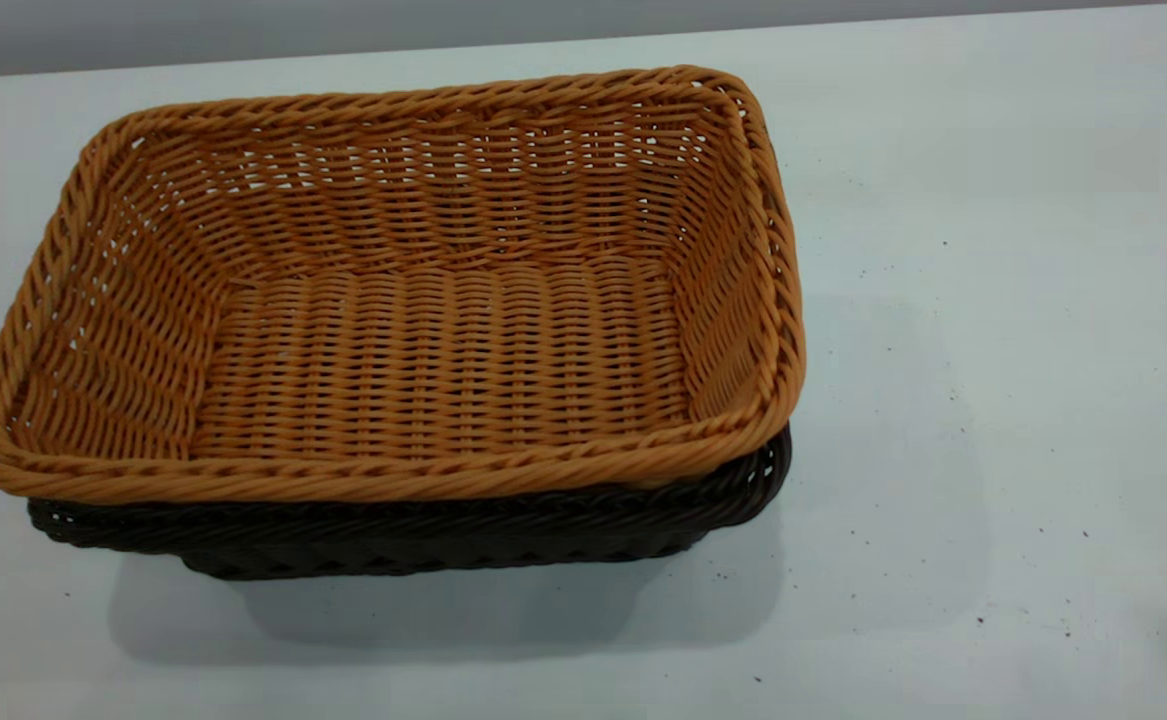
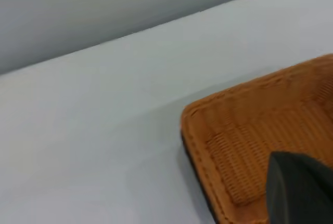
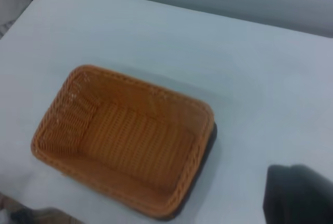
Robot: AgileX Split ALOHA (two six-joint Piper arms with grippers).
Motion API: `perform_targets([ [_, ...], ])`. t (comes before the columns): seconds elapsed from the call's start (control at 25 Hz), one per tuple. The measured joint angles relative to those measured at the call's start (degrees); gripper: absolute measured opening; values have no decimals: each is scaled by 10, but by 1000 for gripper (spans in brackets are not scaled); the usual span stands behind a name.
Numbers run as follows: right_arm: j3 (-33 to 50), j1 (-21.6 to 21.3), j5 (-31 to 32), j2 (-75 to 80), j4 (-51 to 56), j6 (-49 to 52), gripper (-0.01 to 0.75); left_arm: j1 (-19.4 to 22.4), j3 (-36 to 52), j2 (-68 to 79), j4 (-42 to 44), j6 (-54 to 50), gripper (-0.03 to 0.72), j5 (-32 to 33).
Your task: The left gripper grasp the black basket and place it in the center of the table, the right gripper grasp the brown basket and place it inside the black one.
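The brown basket (image 1: 423, 330) sits nested inside the black basket (image 1: 403, 530) on the white table (image 1: 993, 350). Only the black one's rim and lower wall show beneath it. Neither gripper appears in the exterior view. In the left wrist view a dark part of my left gripper (image 2: 299, 190) hangs over one end of the brown basket (image 2: 250, 141). In the right wrist view a dark part of my right gripper (image 3: 299, 195) is high above bare table, off to the side of the brown basket (image 3: 125, 135), with a black basket edge (image 3: 207, 151) showing.
A grey wall (image 1: 243, 30) runs behind the table's far edge. Bare tabletop with tiny dark specks (image 1: 1043, 560) lies to the right of the baskets. An unclear dark shape (image 3: 31, 216) sits at the table's edge in the right wrist view.
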Motion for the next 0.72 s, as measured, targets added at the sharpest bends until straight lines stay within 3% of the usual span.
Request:
perform_targets([
  [0.32,132,0,0,-142,1,7,0,0,17,-115,8,-37,-1,-1],
  [0.52,223,0,-1,-233,2,32,0,0,89,-208,-15,-51,-1,0],
  [0.72,311,0,-15,-318,0,-24,0,0,171,-281,-45,-46,-1,0],
])
